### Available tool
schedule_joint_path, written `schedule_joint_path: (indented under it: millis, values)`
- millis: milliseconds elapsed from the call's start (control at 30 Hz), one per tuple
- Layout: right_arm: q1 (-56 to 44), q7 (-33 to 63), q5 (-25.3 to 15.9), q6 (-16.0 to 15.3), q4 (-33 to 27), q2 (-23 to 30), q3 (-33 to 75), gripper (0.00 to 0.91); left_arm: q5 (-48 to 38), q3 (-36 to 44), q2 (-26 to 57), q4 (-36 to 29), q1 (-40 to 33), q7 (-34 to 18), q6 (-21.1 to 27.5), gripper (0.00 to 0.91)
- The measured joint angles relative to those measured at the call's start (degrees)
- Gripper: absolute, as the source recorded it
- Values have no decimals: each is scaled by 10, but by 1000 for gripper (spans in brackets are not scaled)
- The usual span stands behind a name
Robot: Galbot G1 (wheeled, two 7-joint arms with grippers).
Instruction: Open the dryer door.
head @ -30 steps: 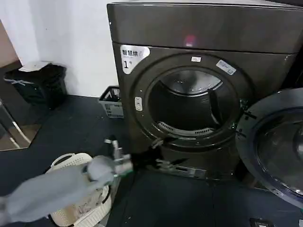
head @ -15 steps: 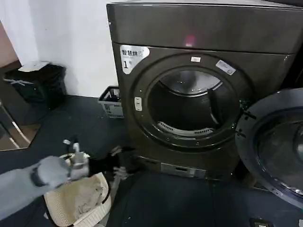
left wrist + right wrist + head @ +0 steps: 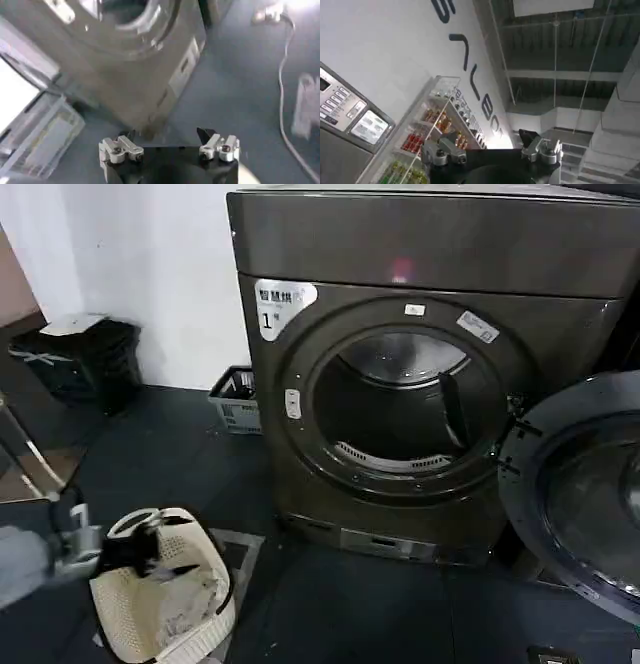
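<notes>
Underfoot, a dark floor point(image 3: 360, 614) runs back to a white wall point(image 3: 150, 274), with a black bin point(image 3: 85, 364) against it and a small grey crate point(image 3: 235, 399) beside the dryer point(image 3: 400, 254). Nearer me, a cream perforated laundry basket point(image 3: 125, 609) sits on the floor with pale cloth point(image 3: 185, 604) bunched inside. My left gripper point(image 3: 150, 556) hovers low over that basket's rim, fingers spread and holding nothing. My right gripper point(image 3: 490, 147) is raised away from the work, aimed at a shelf of bottles point(image 3: 427, 137) and the ceiling, jaws parted and empty too. The dryer door point(image 3: 585, 484) stands swung wide open at the machine's right side, hinged there, its inner face turned toward me. Its drum hole point(image 3: 400, 409) lies exposed, dark inside.
</notes>
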Motion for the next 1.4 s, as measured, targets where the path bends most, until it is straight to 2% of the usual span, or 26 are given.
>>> schedule_joint_path:
  millis: [167,400,933,1400]
  values:
    - [1,0,1,1,1,2,-1,907,23,-59,51,16,86,7,-15,907]
    - [1,0,2,6,0,7,-5,907,58,-81,83,39,136,24,-21,907]
    - [3,0,0,7,-1,7,-6,907,91,-95,88,51,150,56,-29,907]
    - [2,-3,-3,11,-2,10,-6,907,106,-97,88,54,150,54,-24,907]
